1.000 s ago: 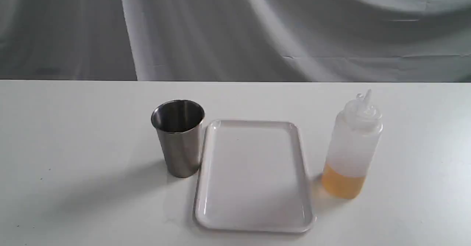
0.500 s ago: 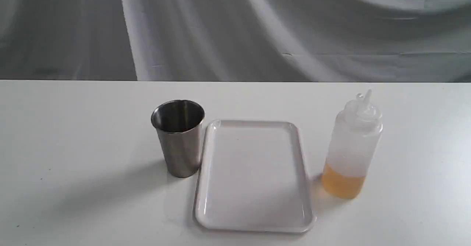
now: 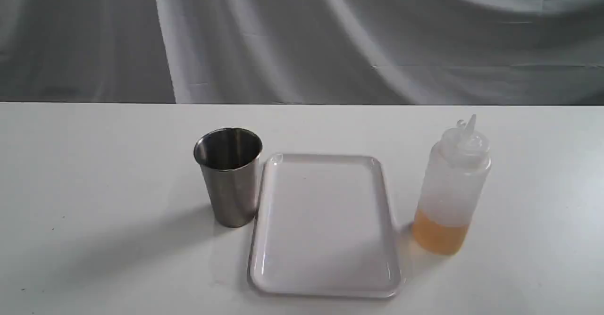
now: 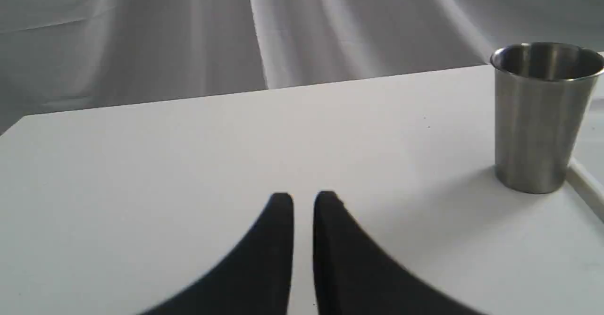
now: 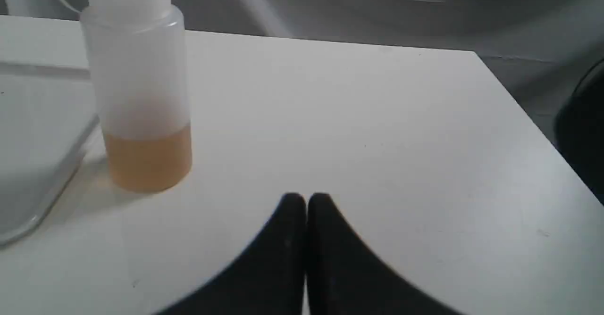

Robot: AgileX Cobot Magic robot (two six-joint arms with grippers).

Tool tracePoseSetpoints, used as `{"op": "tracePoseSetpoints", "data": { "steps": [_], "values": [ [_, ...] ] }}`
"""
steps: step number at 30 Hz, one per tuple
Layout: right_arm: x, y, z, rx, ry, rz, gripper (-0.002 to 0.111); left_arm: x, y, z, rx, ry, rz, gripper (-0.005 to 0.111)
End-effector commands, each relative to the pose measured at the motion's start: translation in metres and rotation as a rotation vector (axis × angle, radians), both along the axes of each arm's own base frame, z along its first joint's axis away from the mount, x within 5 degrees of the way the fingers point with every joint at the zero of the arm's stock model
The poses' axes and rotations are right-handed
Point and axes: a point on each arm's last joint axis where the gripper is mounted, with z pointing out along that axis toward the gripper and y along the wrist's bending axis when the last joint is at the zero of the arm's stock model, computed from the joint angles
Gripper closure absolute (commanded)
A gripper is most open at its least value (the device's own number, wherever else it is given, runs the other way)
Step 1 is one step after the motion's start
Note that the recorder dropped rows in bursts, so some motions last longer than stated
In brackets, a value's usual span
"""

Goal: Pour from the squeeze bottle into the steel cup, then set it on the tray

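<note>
White table (image 3: pixel 94 173) in front of a draped grey cloth (image 3: pixel 283 37). Standing upright on it, left to right in the exterior view: steel cup (image 3: pixel 230 178), just beside the left rim of a flat white tray (image 3: pixel 325 225). Then, near the tray's right edge but apart from it, squeeze bottle (image 3: pixel 450 192), amber liquid in roughly its bottom quarter. Nothing on the tray.

No arms in the exterior view. Shown only by the wrist views: left gripper (image 4: pixel 303 199) well above bare table, fingers almost together with a thin slit between, holding nothing, cup ahead and well apart. Right gripper (image 5: pixel 306 199) with fingers pressed tight together, empty, bottle ahead and apart.

Likely step in hand: reaching for the bottle with the right gripper. Best done by spreading the fingers wide first, coming in level at the bottle's middle, closing gently to avoid squeezing liquid out early, then lifting upright.

Seen only from outside: the nozzle tip, too small to tell whether capped. Seen only from the right wrist: the table's far right corner.
</note>
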Motion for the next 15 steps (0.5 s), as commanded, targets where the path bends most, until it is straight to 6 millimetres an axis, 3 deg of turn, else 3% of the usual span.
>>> {"op": "tracePoseSetpoints", "data": {
  "steps": [1,4,15],
  "values": [
    [0.000,0.000,0.001,-0.024,-0.017,0.010,0.108,0.000,0.000,-0.001,0.001,-0.008,-0.004,0.098],
    [0.002,0.001,0.006,0.002,-0.083,0.018,0.108,0.000,0.000,-0.001,0.001,-0.008,-0.004,0.098],
    [0.004,0.006,0.027,0.400,-0.387,0.022,0.108,0.000,0.000,-0.001,0.001,-0.008,-0.004,0.098]
  ]
}}
